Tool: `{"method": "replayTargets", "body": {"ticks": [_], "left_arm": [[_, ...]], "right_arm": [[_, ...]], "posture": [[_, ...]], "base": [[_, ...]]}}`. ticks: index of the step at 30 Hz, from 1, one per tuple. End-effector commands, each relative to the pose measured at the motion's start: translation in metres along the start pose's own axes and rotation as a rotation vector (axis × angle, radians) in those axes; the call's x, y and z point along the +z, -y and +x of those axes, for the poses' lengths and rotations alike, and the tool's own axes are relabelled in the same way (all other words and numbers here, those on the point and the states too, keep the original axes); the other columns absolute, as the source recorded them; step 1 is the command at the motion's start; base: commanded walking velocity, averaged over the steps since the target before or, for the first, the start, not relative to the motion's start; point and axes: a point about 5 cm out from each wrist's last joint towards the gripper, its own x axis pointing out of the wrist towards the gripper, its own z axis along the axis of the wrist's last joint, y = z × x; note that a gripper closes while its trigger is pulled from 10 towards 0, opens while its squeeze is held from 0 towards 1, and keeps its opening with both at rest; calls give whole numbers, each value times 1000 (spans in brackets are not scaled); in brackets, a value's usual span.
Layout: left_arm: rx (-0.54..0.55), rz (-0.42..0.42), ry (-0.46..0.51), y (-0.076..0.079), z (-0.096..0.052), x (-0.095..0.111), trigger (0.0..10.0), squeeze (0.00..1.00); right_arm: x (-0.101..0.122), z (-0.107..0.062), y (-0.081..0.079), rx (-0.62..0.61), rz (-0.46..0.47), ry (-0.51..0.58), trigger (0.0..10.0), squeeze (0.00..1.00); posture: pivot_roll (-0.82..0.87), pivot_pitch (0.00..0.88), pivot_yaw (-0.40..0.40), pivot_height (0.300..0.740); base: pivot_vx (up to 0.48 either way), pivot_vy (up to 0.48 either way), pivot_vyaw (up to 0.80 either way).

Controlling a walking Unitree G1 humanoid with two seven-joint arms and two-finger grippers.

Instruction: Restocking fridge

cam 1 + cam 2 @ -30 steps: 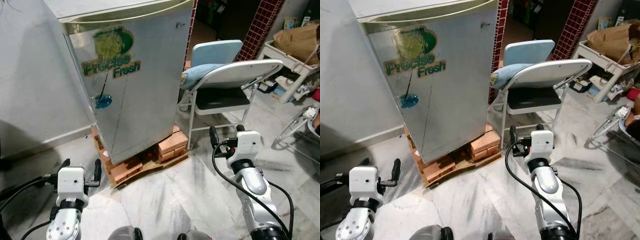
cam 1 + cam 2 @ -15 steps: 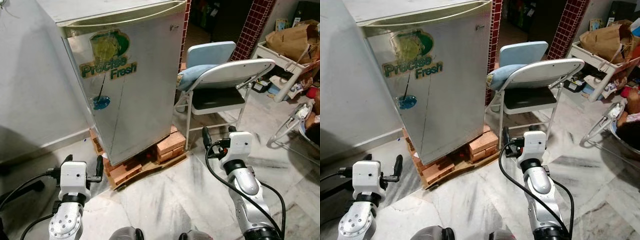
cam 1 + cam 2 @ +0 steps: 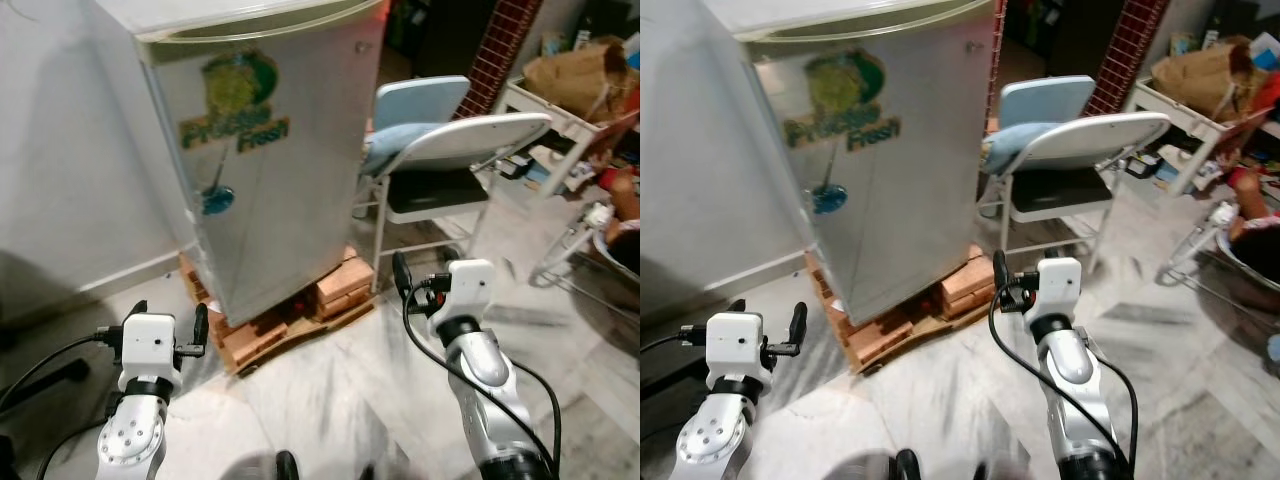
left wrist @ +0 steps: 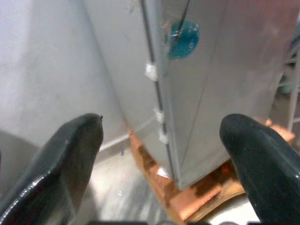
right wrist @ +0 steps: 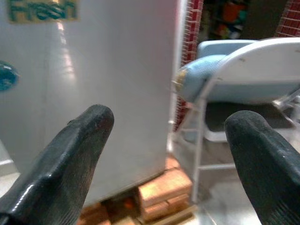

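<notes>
Left eye view: a small silver fridge, door shut, stands raised on bricks beside a folding chair. Left hand and right hand hover before it, fingers apart and empty, seemingly ready to approach.

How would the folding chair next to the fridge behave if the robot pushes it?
The folding chair looks light, with thin metal tube legs, so it would probably slide easily on the smooth marble floor. A high push might tip it. The blue cushion on it could slip off.
</notes>
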Motion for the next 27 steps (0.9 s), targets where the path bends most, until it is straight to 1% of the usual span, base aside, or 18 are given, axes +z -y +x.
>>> {"method": "replayTargets", "body": {"ticks": [1, 8, 18, 25, 27], "left_arm": [[6, 27, -11, -4, -2, -2, 10000, 0], [6, 34, -6, -5, -1, 0, 10000, 0], [-9, 28, 6, -5, 2, 2, 10000, 0], [-19, 24, 5, -3, 2, 1, 10000, 0], [-19, 23, 4, -2, 2, 0, 10000, 0]], "right_arm": [[-4, -3, -1, -4, 19, -21, 10000, 0], [-2, 0, 0, -4, 13, -16, 10000, 0], [1, 2, 2, -17, 2, -8, 10000, 0], [-1, 0, 2, -18, -1, -17, 10000, 0], [-2, 1, 2, -11, -10, -21, 10000, 0]], "posture": [[-9, 97, 18, 740], [-4, 105, 15, 740], [-5, 113, 24, 740], [-5, 113, 18, 740], [-3, 112, 18, 740]], "base": [[0, 480, 0], [0, 480, 0], [0, 480, -739], [0, 480, 0], [0, 480, -431]]}}
